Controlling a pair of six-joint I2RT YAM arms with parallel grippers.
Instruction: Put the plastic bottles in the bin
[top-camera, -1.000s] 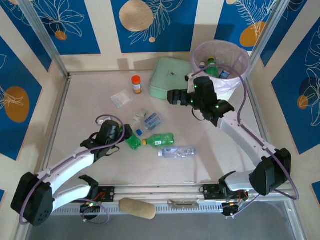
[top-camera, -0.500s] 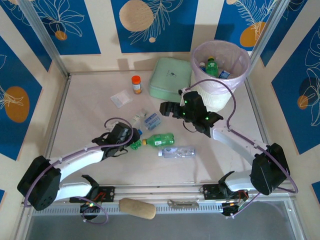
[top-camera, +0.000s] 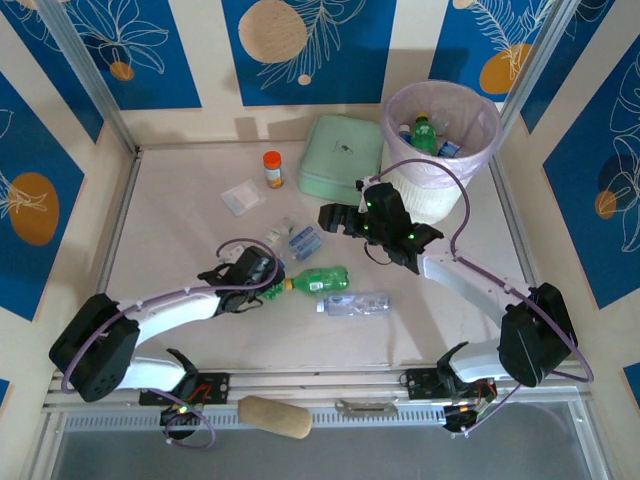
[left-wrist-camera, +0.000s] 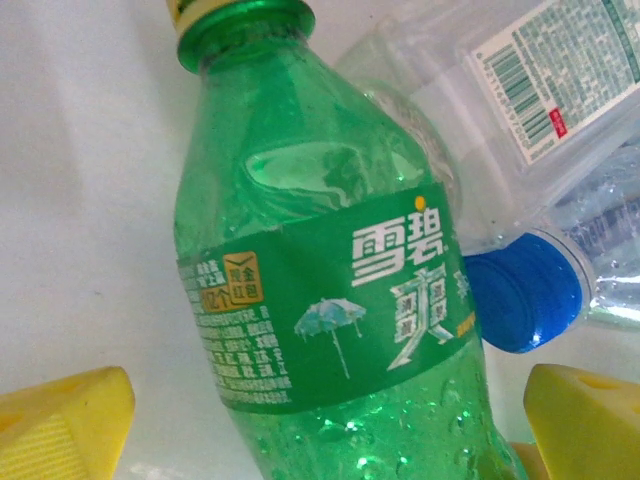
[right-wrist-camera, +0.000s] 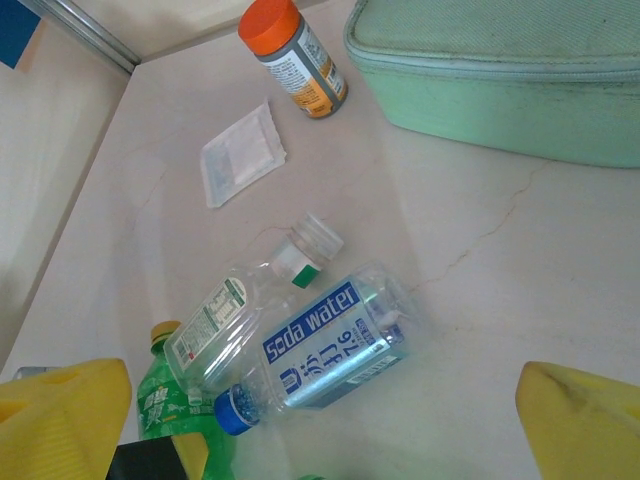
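A small green plastic bottle with a yellow cap (left-wrist-camera: 330, 330) lies on the pale bench (top-camera: 180, 230). The left hand (left-wrist-camera: 320, 430) hangs right over it with its jaws spread wide. One yellow pad (left-wrist-camera: 60, 420) stands to each side of the bottle's lower body, and bare bench shows between the left pad and the plastic. A second ago this hand sat further back to the left; it has since slid forward over the bottle.

Just beside the green bottle lie a clear bottle with a blue cap and a blue "Soda water" label (right-wrist-camera: 320, 355) and a smaller clear bottle with a white label (right-wrist-camera: 235, 305), the two touching. Nearer the arm bases, a second green bottle (top-camera: 320, 277) and a clear bottle with a pale blue label (top-camera: 355, 303) lie side by side. None of these has shifted.

The round white ribbed bin with a pale pink liner (top-camera: 487, 115) stands in the far right corner with several bottles inside, a green one (top-camera: 424, 128) among them.

The right hand (top-camera: 332, 218), jaws wide and holding nothing, was up by the bin a second ago. It now hangs over the middle of the bench, near the mint green square lidded box (top-camera: 340, 155), above the two touching clear bottles. The short orange-capped jar (top-camera: 272, 168) and the small flat clear plastic bag (top-camera: 243, 197) lie where they were.
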